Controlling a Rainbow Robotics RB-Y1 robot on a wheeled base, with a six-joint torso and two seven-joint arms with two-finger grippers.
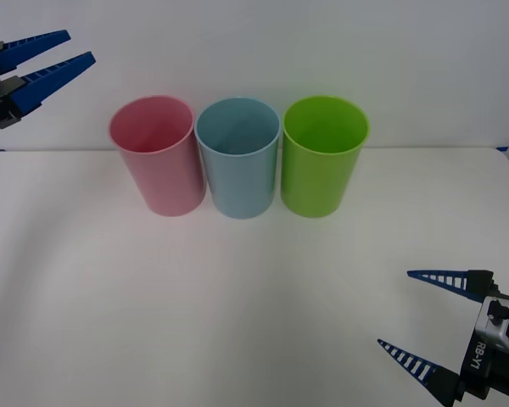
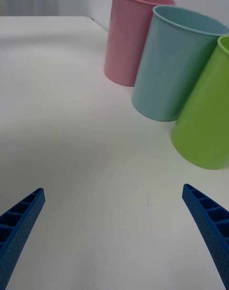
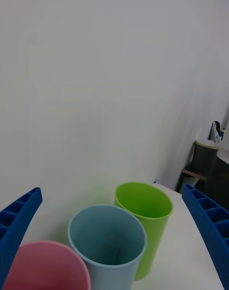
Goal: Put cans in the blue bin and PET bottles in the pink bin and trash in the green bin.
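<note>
Three tall cup-shaped bins stand in a row at the back of the white table: the pink bin [image 1: 157,161] [image 2: 129,37] [image 3: 43,266], the blue bin [image 1: 237,165] [image 2: 174,65] [image 3: 107,242] in the middle, and the green bin [image 1: 322,165] [image 2: 207,123] [image 3: 143,209]. What I see of their insides is empty. Cans, PET bottles and trash are out of view. My left gripper [image 1: 81,47] [image 3: 112,188] hangs open, raised up beyond the pink bin's left side. My right gripper [image 1: 394,309] [image 2: 113,188] is open low over the table's front right, holding nothing.
The white table [image 1: 237,297] spreads bare in front of the bins, and its back edge runs just behind them against a white wall. In the left wrist view, dark furniture [image 3: 205,161] stands off past the table's far corner.
</note>
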